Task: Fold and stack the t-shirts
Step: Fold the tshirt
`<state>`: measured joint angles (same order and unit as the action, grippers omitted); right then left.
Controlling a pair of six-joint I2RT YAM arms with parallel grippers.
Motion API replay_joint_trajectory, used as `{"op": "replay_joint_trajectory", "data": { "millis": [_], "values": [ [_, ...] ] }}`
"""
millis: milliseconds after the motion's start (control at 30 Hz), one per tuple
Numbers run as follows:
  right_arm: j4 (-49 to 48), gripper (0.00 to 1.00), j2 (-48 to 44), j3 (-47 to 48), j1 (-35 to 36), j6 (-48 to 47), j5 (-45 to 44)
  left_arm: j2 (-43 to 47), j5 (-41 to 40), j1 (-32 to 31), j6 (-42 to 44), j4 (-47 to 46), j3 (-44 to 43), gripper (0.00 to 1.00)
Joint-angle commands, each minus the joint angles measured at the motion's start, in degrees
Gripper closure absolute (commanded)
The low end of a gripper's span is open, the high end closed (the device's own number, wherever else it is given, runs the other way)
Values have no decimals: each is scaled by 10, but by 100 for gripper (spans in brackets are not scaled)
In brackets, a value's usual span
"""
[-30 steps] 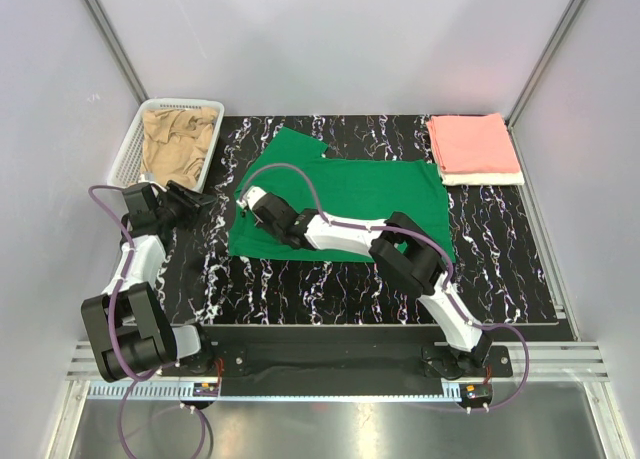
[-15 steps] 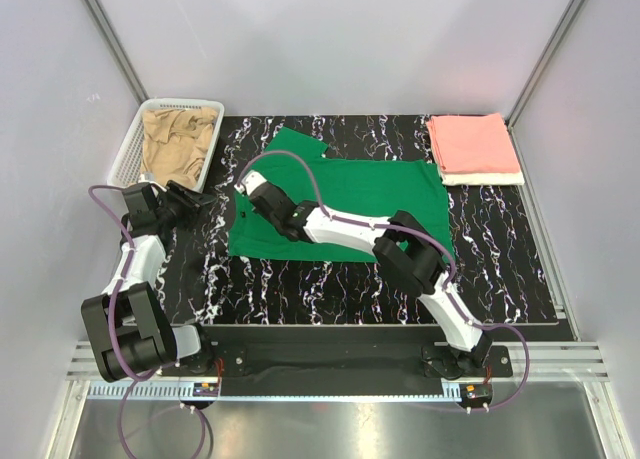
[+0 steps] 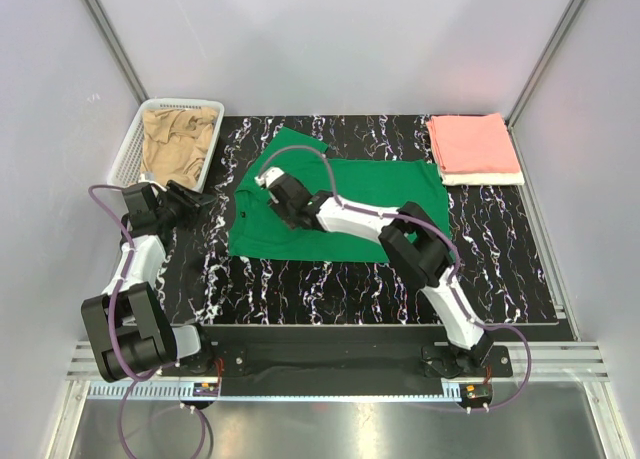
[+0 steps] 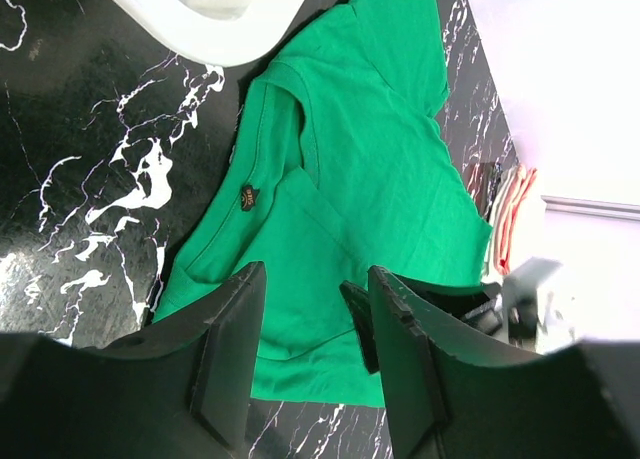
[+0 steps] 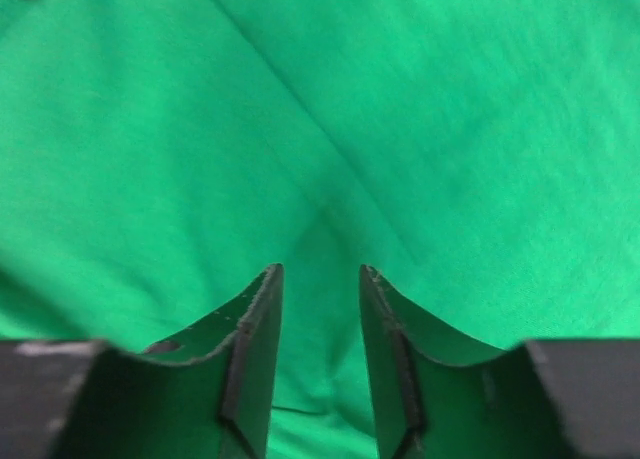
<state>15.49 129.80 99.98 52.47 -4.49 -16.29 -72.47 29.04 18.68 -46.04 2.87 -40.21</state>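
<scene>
A bright green t-shirt (image 3: 350,204) lies spread flat on the black marble table (image 3: 500,259). My right gripper (image 3: 268,183) hovers low over the shirt's left part, jaws open; green cloth (image 5: 400,109) fills its wrist view and nothing sits between the fingers (image 5: 320,271). My left gripper (image 3: 205,201) stands open just left of the shirt, empty, facing the green t-shirt (image 4: 370,169). A tan t-shirt (image 3: 178,139) lies crumpled in the basket. A folded salmon pink t-shirt (image 3: 472,142) rests on a folded white one (image 3: 485,179) at the back right.
The white mesh basket (image 3: 128,154) stands at the back left, close behind my left gripper; its rim (image 4: 220,34) shows in the left wrist view. Grey walls enclose the table on three sides.
My right gripper has slid away from the near edge and slightly right over the green shirt's left part, and its jaws have widened. The left arm has stayed put.
</scene>
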Motion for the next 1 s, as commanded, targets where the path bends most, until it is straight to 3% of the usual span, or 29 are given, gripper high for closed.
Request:
{"op": "replay_joint_trajectory", "data": {
  "millis": [0,233,267,367,567,700,833,967],
  "values": [
    [23,58,-51,2,-35,35,77,15,27,-7,11,-45,0,52],
    [55,59,-35,8,-65,91,91,-14,47,-59,66,-8,-40,74],
    [54,59,-37,4,-67,94,93,-14,27,-72,89,9,-47,85],
    [49,59,-41,3,-67,94,104,-20,-10,-92,136,66,-74,100],
    [43,61,-35,6,-70,94,121,-64,-114,-117,197,152,-128,100],
    [37,73,-25,8,-70,92,109,-94,-155,-142,220,182,-144,100],
    [31,92,-30,9,-70,96,88,-122,-202,-167,220,187,-143,100],
    [24,98,-36,6,-70,100,84,-160,-212,-167,220,200,-158,100]
  ]
}}
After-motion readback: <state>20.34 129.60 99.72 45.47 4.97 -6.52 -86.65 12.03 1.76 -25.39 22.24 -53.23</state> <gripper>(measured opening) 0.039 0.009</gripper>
